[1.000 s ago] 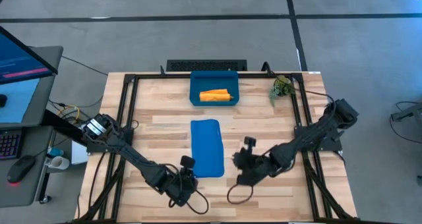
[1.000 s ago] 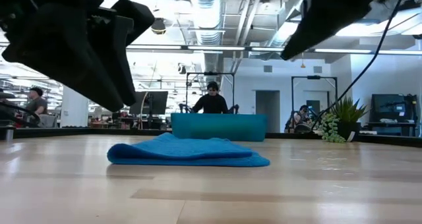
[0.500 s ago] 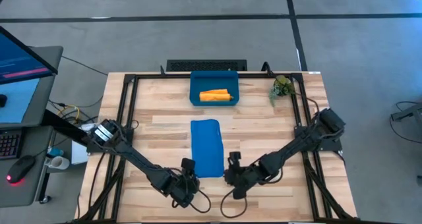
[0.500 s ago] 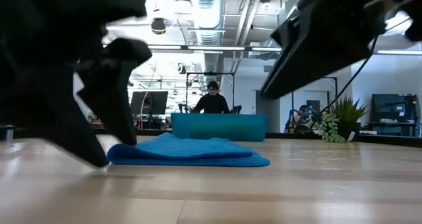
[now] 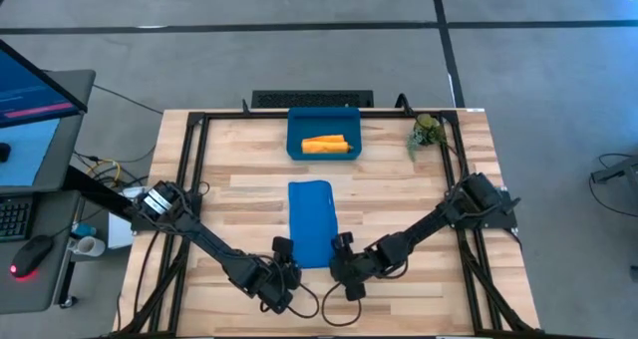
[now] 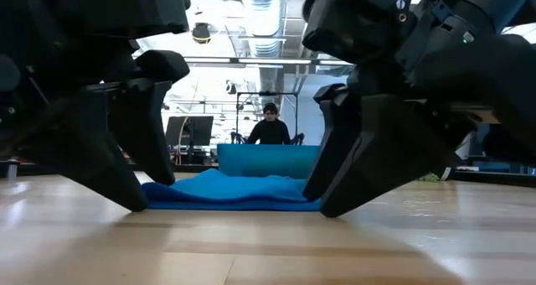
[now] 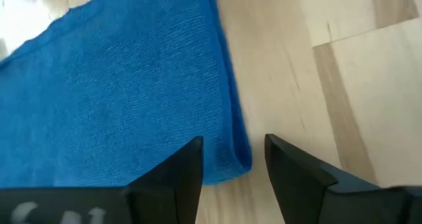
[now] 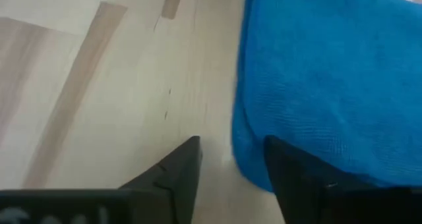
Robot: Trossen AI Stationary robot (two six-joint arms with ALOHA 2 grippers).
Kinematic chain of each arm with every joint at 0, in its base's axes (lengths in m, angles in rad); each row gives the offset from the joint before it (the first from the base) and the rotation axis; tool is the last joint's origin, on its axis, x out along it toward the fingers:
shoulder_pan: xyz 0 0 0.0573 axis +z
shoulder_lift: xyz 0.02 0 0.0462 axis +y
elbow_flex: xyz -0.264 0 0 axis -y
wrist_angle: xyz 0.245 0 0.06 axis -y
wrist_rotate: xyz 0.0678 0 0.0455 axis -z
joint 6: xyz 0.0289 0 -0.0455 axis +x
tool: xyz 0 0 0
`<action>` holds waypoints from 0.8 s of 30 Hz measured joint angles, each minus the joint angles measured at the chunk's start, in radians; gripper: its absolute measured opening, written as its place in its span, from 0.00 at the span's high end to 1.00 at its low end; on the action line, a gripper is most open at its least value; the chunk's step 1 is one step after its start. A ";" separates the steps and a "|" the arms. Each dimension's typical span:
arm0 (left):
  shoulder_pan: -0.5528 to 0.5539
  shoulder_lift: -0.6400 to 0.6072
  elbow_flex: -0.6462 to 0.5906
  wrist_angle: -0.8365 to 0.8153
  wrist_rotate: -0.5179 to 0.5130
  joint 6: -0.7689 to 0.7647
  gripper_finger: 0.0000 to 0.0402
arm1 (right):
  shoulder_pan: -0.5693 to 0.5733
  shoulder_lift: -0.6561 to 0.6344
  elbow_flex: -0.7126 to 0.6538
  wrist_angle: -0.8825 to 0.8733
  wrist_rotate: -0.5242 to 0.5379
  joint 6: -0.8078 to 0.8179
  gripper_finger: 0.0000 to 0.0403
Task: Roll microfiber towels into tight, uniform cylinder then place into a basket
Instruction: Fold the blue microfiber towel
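The bright blue towel [image 5: 311, 222] lies flat on the table as a long folded strip running near to far. Both grippers are down at its near end. My left gripper [image 5: 282, 269] is open at the near left corner [image 7: 239, 159], which shows between its fingers. My right gripper [image 5: 342, 269] is open at the near right corner [image 8: 247, 163]. In the low view both [image 6: 151, 193] [image 6: 331, 197] reach down to table height. The orange-yellow towel [image 5: 325, 145] lies rolled in the dark-blue basket [image 5: 295, 150] at the far edge. My left gripper's fingers [image 7: 178, 178] point down over the blue towel's near left corner, one above the cloth and one above bare wood; whether they touch the cloth I cannot tell. My right gripper's fingers [image 8: 290, 174] stand likewise over the near right corner; touch cannot be told.
A small green plant [image 5: 426, 132] stands at the far right of the table. Black frame rails [image 5: 189, 179] run along both sides. Bare wood lies left and right of the towel. A person [image 6: 270, 126] sits in the room beyond the basket.
Both grippers have come down to the table at the blue towel's near end. My right gripper has gone toward the table's left edge, up to the towel's near right corner. Both have opened. The towel has not moved.
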 joint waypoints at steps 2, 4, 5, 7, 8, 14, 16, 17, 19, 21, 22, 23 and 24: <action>0.002 0.000 0.000 -0.005 0.014 -0.004 0.63 | -0.001 0.000 0.000 -0.004 0.014 0.001 0.49; 0.004 -0.001 -0.002 -0.004 0.028 -0.001 0.63 | -0.002 -0.004 0.000 -0.007 0.016 0.000 0.46; 0.004 -0.002 -0.006 -0.002 0.030 -0.001 0.63 | -0.002 -0.011 0.000 -0.013 0.015 -0.002 0.44; 0.004 -0.002 -0.009 -0.001 0.027 -0.003 0.64 | 0.002 -0.024 -0.002 -0.020 0.014 -0.017 0.43; 0.004 -0.002 -0.011 -0.001 0.028 -0.004 0.63 | 0.006 -0.036 -0.003 -0.023 0.015 -0.025 0.42; 0.006 -0.005 -0.024 0.014 0.031 -0.005 0.64 | -0.008 -0.058 -0.002 -0.004 -0.033 -0.052 0.43; 0.006 -0.004 -0.024 0.014 0.030 -0.005 0.64 | -0.023 -0.043 -0.001 0.009 -0.075 -0.051 0.43; 0.006 -0.004 -0.025 0.013 0.030 -0.006 0.64 | -0.030 -0.032 -0.001 0.006 -0.077 -0.051 0.43; 0.006 -0.004 -0.025 0.013 0.030 -0.006 0.64 | -0.040 -0.017 -0.004 0.004 -0.075 -0.052 0.44; 0.007 -0.003 -0.025 0.011 0.031 -0.006 0.64 | -0.049 -0.001 0.000 0.024 -0.082 -0.050 0.44; 0.006 -0.003 -0.025 0.011 0.031 -0.006 0.64 | -0.052 0.002 0.002 0.022 -0.083 -0.050 0.44; 0.007 -0.003 -0.026 0.010 0.032 -0.006 0.64 | -0.055 0.002 0.002 0.017 -0.086 -0.045 0.45; 0.007 -0.003 -0.026 0.009 0.032 -0.006 0.64 | -0.058 0.002 0.002 0.012 -0.091 -0.042 0.45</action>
